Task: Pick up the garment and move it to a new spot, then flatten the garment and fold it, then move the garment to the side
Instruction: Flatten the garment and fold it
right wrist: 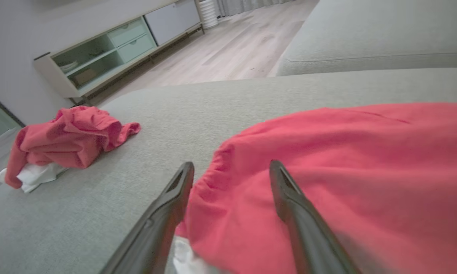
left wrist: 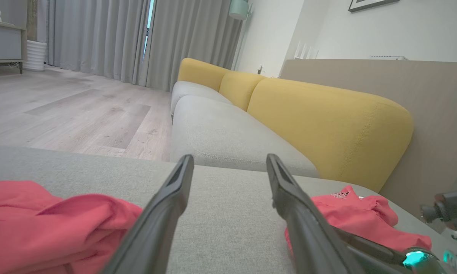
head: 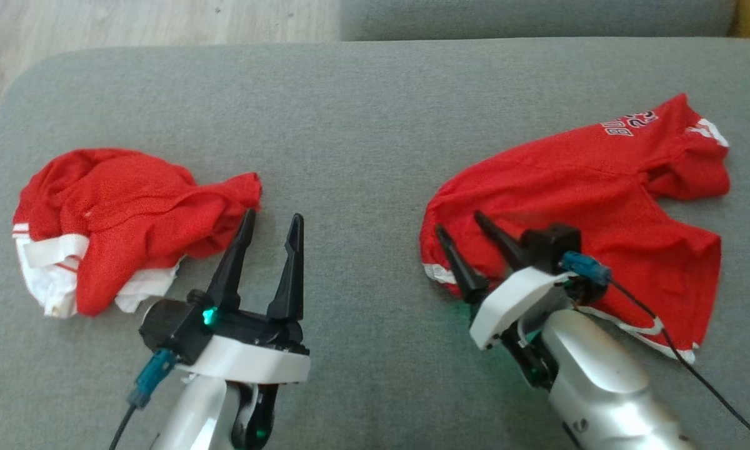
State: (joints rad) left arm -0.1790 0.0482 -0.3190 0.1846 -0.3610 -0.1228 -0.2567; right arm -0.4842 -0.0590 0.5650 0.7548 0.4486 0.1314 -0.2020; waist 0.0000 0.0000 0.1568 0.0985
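Apparently the second step is in hand: flattening. The red shirt (head: 587,200) lies half spread on the right part of the grey cushion (head: 350,112). The right gripper (head: 459,223) hovers at its lower left hem with the fingers released and apart, one over the cloth and one beside the edge, grasping nothing. The left gripper (head: 274,215) is also spread and empty, just beside a crumpled red garment (head: 119,206) on the left. Next, the right fingers should probably move away to the shirt's right end. No container stands on the cushion. A far cabinet (right wrist: 99,57) has open shelves, but what is in them is too small to tell.
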